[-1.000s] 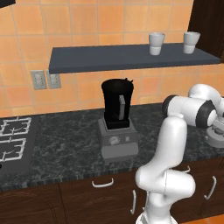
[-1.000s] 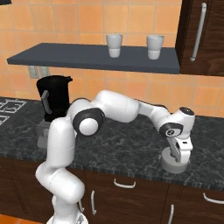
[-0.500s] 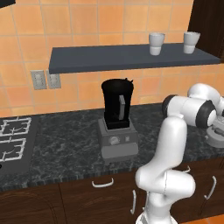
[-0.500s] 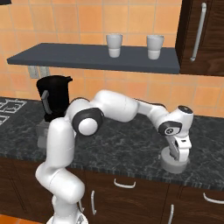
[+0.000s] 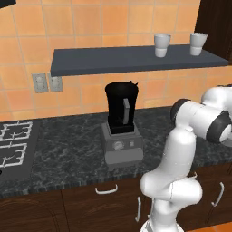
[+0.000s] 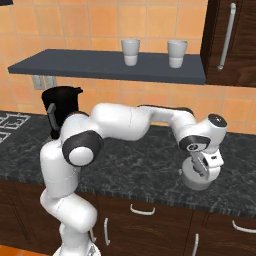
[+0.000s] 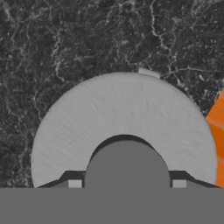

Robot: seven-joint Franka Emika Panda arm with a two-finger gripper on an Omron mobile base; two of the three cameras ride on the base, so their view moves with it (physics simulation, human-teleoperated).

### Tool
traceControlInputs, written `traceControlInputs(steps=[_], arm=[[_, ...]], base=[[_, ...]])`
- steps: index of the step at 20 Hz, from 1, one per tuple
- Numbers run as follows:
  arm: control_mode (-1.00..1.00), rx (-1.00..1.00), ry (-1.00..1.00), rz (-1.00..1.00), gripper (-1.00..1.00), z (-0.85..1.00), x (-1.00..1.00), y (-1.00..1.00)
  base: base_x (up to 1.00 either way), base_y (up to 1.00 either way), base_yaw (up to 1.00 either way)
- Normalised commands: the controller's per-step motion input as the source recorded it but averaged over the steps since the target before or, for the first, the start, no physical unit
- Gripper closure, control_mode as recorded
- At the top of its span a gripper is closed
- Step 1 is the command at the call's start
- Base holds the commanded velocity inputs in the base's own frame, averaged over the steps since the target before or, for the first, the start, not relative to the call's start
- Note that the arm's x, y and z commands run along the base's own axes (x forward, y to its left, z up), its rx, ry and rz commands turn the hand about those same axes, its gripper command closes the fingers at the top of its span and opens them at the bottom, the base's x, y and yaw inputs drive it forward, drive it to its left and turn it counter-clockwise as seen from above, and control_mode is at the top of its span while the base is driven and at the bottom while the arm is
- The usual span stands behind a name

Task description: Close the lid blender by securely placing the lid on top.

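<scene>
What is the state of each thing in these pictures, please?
lid: held just above the counter, off the jar
blender: upright on the counter, jar top open
gripper: down over the lid; closed on its knob
two white cups: upright on the shelf

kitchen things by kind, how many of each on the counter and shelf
blender: 1
lid: 1, in the gripper just above the counter
white cups: 2, on the shelf
total: 4
</scene>
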Motion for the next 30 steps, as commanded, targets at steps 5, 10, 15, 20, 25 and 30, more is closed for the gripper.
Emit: traceControlInputs(steps=[5,10,15,20,25,30], arm=[[-1.00,0.00,-0.01,0.09,1.00,0.98,-0.24,0.38],[-1.00,0.00,0.00,0.17,1.00,0.78,-0.06,0.64],[-1.00,0.00,0.00,0.23,1.00,0.62,0.00,0.87],[-1.00,-0.03,-0.06,0.21,1.00,0.27,-0.16,0.75],[-1.00,-0.02,-0.20,0.17,1.00,0.44,-0.15,0.47],[-1.00,-0.02,-0.13,0.11,1.00,0.87,0.00,0.64]], base=[[0.00,0.00,0.00],[0.00,0.00,0.00],[0.00,0.00,0.00],[0.00,0.00,0.00],[0.00,0.00,0.00],[0.00,0.00,0.00]])
